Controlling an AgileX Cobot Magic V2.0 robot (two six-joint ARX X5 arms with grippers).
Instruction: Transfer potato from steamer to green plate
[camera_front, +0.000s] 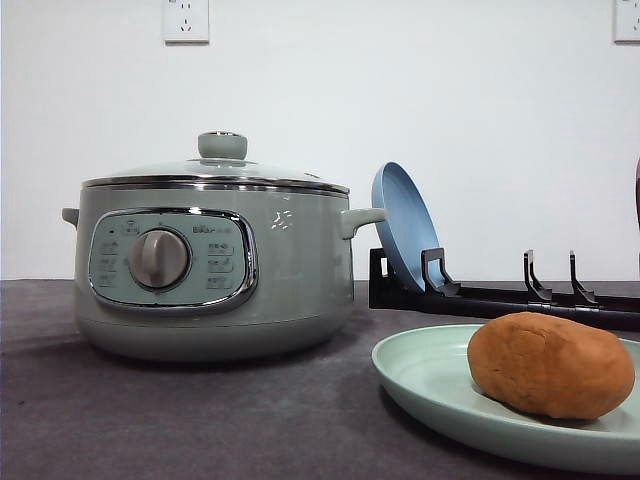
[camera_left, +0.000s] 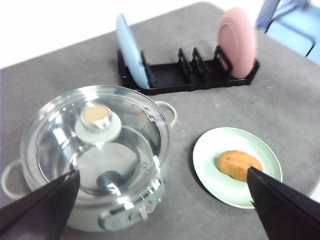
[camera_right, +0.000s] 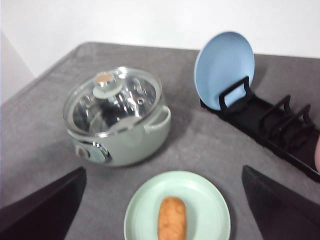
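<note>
My right claw (camera_right: 162, 220) hangs high above the grey table (camera_right: 200, 145) with its two dark fingers (camera_right: 42, 207) spread wide and nothing held between them. Under me the green plate (camera_right: 210, 205) lies flat, and the potato (camera_right: 172, 218) rests on it lengthwise, near the middle. Beyond the plate, apart from it, stands the steamer (camera_right: 120, 117) with its glass lid (camera_right: 112, 100) on and the knob upright. Well to the side, a blue plate (camera_right: 224, 67) stands on edge in a black rack (camera_right: 270, 125) whose other end holds a pink one
</note>
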